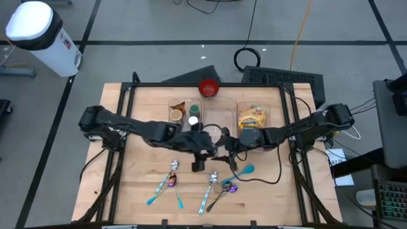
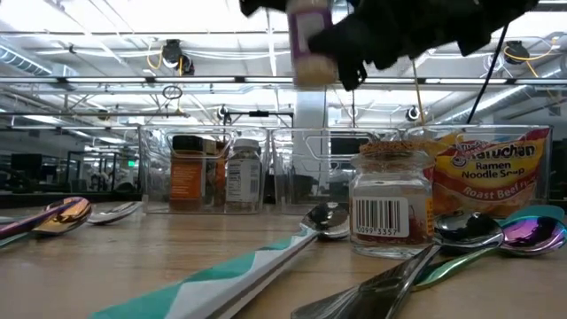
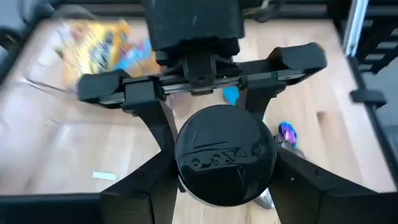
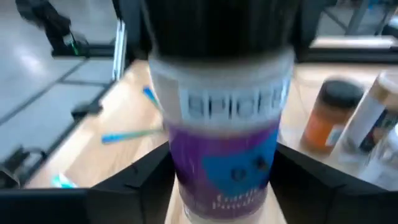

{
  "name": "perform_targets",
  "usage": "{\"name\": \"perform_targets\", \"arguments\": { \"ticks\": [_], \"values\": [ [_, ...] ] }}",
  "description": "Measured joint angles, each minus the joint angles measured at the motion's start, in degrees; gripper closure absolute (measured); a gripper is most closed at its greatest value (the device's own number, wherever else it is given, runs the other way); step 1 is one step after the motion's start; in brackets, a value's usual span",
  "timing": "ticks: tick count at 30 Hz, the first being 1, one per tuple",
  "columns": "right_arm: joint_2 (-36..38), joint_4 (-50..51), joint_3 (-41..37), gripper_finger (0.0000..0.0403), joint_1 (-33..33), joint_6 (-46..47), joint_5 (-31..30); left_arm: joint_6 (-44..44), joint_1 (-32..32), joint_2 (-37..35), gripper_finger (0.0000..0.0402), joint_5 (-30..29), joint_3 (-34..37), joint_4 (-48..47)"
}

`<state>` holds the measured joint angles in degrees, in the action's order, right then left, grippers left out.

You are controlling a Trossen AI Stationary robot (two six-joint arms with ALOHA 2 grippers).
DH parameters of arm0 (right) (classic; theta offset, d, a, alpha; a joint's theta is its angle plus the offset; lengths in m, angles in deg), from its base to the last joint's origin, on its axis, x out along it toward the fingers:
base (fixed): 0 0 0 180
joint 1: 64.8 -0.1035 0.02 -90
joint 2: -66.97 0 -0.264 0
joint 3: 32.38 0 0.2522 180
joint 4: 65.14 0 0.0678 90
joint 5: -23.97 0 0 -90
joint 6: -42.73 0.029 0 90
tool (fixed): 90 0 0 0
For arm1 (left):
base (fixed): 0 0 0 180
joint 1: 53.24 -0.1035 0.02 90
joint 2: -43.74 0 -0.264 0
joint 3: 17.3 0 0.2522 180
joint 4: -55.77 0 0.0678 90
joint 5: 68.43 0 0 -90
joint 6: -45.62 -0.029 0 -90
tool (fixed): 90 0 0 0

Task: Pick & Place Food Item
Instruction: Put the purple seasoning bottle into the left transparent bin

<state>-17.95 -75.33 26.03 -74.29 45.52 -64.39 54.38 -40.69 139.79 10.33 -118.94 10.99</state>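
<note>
Pale wooden tabletop [image 1: 140, 184] is carrying a scatter of shiny metal spoons [image 1: 172, 175] at its near edge and clear plastic bins [image 1: 219, 114] toward the far side. A yellow ramen noodle packet [image 1: 252, 117] is lying in the right bin, and a red bowl [image 1: 208, 88] is sitting beyond the bins. Both arms are meeting above the tabletop's middle, well clear of the wood. A purple-labelled spice jar with a black lid [image 2: 310, 49] is hanging in the air between them. The left tool [image 3: 225, 177] is clamping the jar's lid end. The right tool [image 4: 222, 186] is sitting around the jar's labelled body; whether it is gripping cannot be told. A small glass spice jar with a barcode label [image 2: 390, 213] is standing upright near the spoons.
</note>
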Motion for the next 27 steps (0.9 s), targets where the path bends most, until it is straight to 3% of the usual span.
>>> {"name": "perform_targets", "arguments": {
  "ticks": [5,11,21,27],
  "values": [
    [1.8,6.3,-0.8,0.0124,-0.1,1.0,0.7,2.9,2.4,-6.7,0.0196,-8.7,-0.3,-4.4],
    [9.2,10.7,-0.4,0.0093,-0.4,1.8,1.7,10.3,4.5,-8.8,0.0195,-18.4,-0.1,-13.9],
    [22.7,16.0,-0.5,0.009,-6.1,2.8,1.6,20.6,0.1,-8.7,0.0195,-21.8,12.2,-13.9],
    [26.7,15.3,-1.5,0.009,-10.2,-0.2,1.6,21.0,-5.3,-8.7,0.0195,-18.2,21.6,-3.5]
  ]
}}
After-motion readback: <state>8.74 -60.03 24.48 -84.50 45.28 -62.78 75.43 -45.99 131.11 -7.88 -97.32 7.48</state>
